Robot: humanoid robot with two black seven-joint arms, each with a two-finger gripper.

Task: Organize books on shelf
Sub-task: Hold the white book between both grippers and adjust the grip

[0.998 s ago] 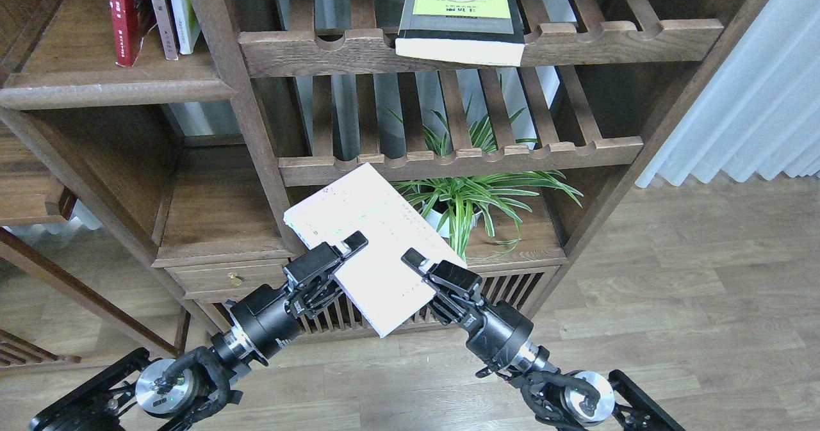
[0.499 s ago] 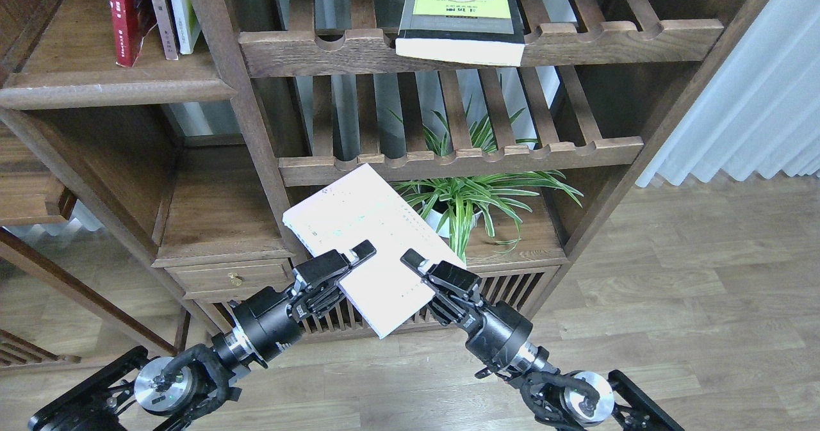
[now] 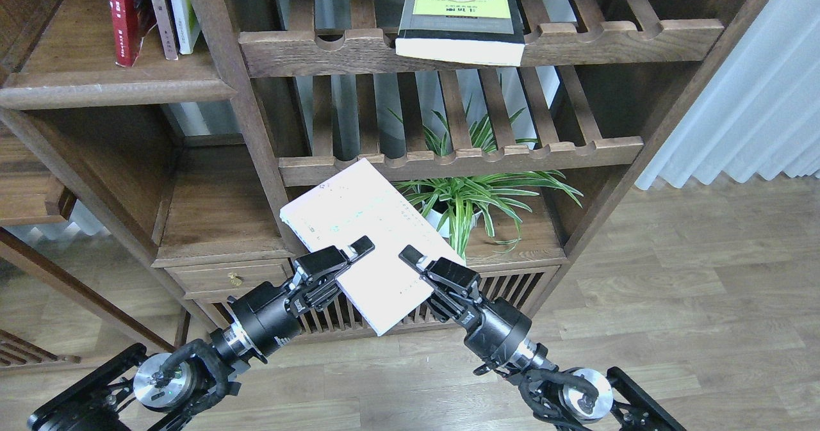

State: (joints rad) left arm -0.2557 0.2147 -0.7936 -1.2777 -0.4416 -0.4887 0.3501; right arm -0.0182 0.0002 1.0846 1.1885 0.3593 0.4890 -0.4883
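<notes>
A big dark wooden bookcase (image 3: 256, 130) stands on a pale wood floor (image 3: 672, 290), with a white curtain (image 3: 756, 98) to its right. At the bookcase's top left is the flat plank shelf (image 3: 115, 88), smooth and round at the front. Three thin books stand on it; the red book (image 3: 128, 15) is the leftmost. To the right of that shelf are two racks made of slats. The thick black book (image 3: 461, 18) with a yellow-green panel lies flat on the upper rack (image 3: 608, 37). Below the lower rack grows one leafy green plant (image 3: 467, 203). In front of the bookcase, the flat pale book (image 3: 368, 239) is held tilted in the air. The left gripper (image 3: 349, 253) and right gripper (image 3: 416, 261) each seem pinched on its near edge, though their lower fingers are hidden.
</notes>
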